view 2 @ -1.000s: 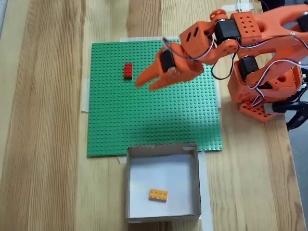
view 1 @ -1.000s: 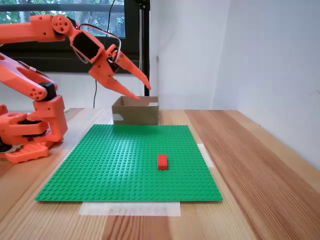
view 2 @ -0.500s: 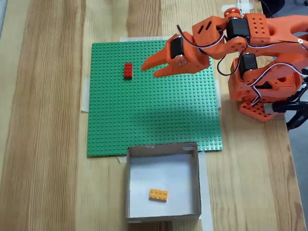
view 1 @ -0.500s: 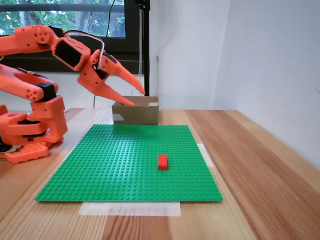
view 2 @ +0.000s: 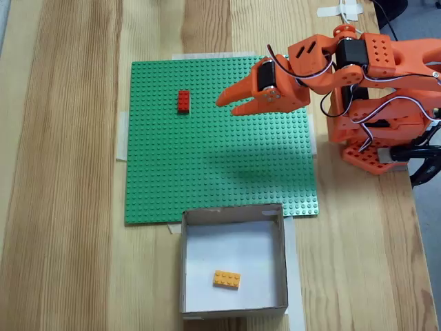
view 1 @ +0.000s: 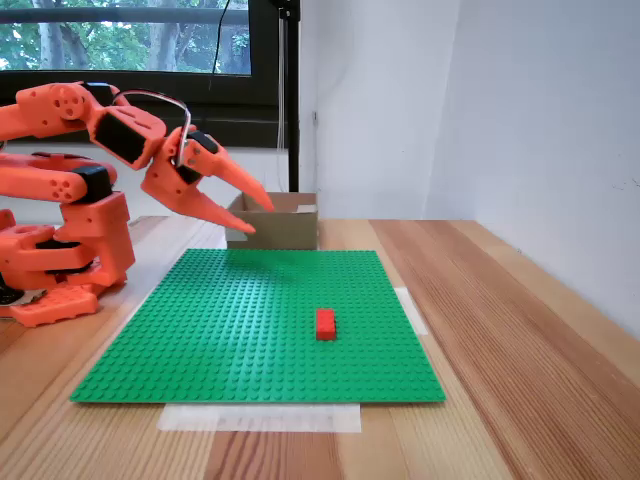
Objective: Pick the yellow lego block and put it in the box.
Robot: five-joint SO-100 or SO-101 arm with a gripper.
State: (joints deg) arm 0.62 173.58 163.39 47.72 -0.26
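- In a fixed view from above, the wooden table [view 2: 69,172] carries a green studded baseplate [view 2: 213,158], taped down at its edges.
- A red brick [view 2: 182,101] sits on the baseplate near its upper left part in that view; in the low side-on fixed view the same red brick [view 1: 325,323] lies right of the plate's middle.
- The box [view 2: 234,215] stands just past the baseplate's lower edge, touching or nearly touching it; from the side the box [view 1: 285,228] is at the far edge of the plate.
- The yellow lego block [view 2: 226,278] lies flat on the box floor, near the lower wall.
- The orange fingers [view 2: 227,103] are parted and empty, pointing left, raised above the baseplate; from the side the fingers [view 1: 258,215] slope downward.
- The arm's base [view 2: 379,131] stands on the table right of the plate.
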